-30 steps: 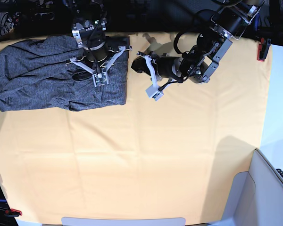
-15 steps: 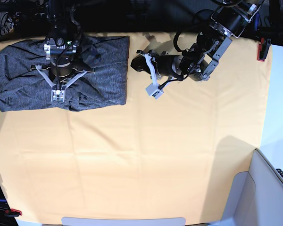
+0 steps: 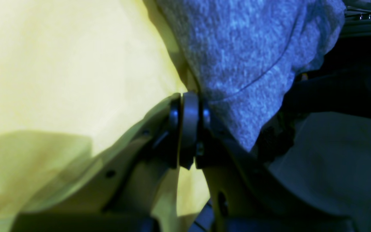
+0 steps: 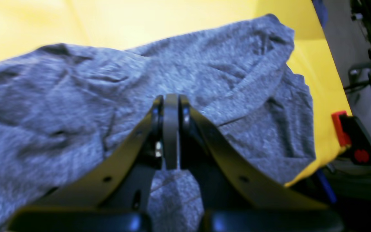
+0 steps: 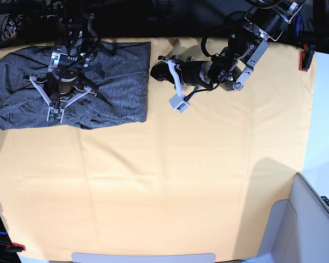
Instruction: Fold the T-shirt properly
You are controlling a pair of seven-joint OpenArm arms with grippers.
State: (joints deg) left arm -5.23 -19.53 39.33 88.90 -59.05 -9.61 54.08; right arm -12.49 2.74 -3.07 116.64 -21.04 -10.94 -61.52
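T-shirt point(image 5: 71, 82) under right gripper point(image 5: 55, 114), jaws together; left gripper point(image 5: 178, 104) together, beside hem.

Right gripper point(image 5: 55, 113) with jaws pressed together, wrist angled downward, left gripper point(image 5: 178, 104) likewise closed, its arm folded back behind it

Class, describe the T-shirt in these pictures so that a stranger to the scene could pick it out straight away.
Start with the yellow-orange table cloth that covers the table, then look to its far left corner in the base view. The T-shirt lies there spread nearly flat, with some wrinkles, under the right gripper. It is the only dark, speckled grey fabric on the plain cloth.
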